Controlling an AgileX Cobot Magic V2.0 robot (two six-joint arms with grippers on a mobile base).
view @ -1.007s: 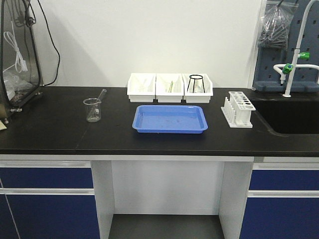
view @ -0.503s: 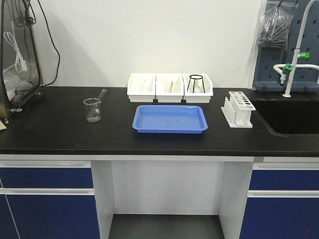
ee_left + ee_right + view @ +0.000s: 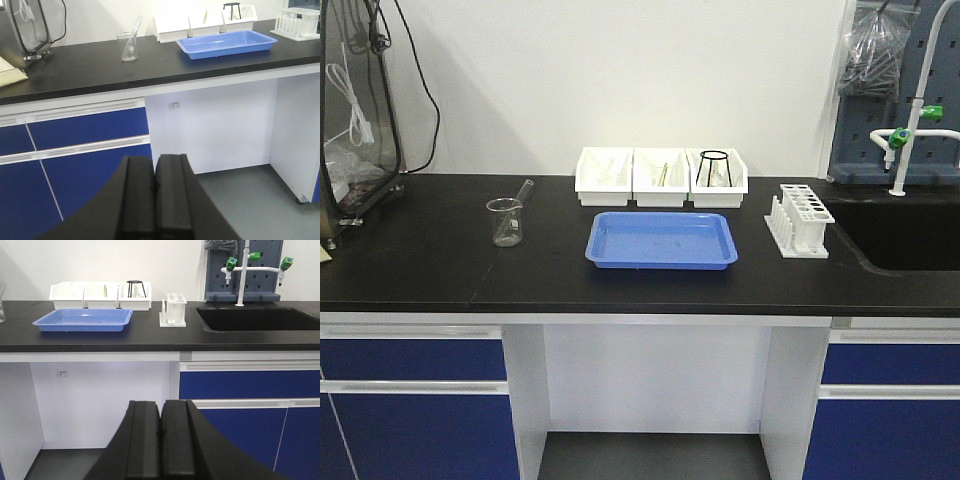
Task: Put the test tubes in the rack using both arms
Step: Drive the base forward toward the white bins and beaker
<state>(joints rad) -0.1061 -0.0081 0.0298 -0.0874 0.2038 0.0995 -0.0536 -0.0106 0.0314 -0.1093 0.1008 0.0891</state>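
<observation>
Glass test tube [image 3: 524, 189] leans graspable in the beaker [image 3: 506, 222], left of the rack [image 3: 799, 220]; left gripper [image 3: 154, 195] and right gripper [image 3: 161, 440] hang pinched together, empty.

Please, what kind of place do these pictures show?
Most likely a chemistry laboratory. A black bench carries a glass beaker and a white test-tube rack. Beside them is a sunken sink with a laboratory tap that has green nozzles.

Left claw [image 3: 154, 164] pressed closed, low before the counter [image 3: 75, 75] bearing a beaker [image 3: 128, 47].
</observation>
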